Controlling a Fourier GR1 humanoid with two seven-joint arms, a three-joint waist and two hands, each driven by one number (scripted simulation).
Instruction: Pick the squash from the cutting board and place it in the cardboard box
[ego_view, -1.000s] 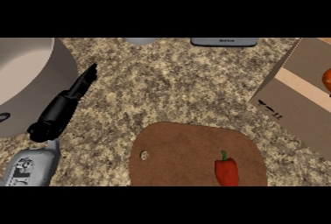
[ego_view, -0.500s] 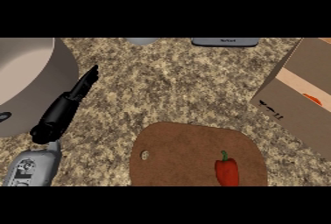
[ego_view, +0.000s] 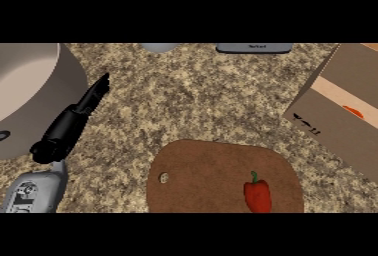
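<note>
The brown cutting board (ego_view: 207, 170) lies at the lower middle of the head view, and on its right part sits a red pepper (ego_view: 257, 194) with a green stem. At the right edge stands the open cardboard box (ego_view: 332, 120). Inside it shows a small orange patch (ego_view: 353, 111), which may be the squash; most of it is hidden. My left hand (ego_view: 70, 125) is at the left, left of the board and apart from it, its fingers straight and pointing to the far side, holding nothing. My right hand does not show.
A large round beige basin (ego_view: 29, 85) fills the upper left, close beside my left hand. A flat grey object (ego_view: 253, 47) and a pale rounded one (ego_view: 160, 47) lie at the counter's far edge. Speckled counter (ego_view: 199, 100) spreads between board, basin and box.
The orange patch has moved from the view's right edge down and left, deeper into the box. The left hand, the board and the pepper have not moved.
</note>
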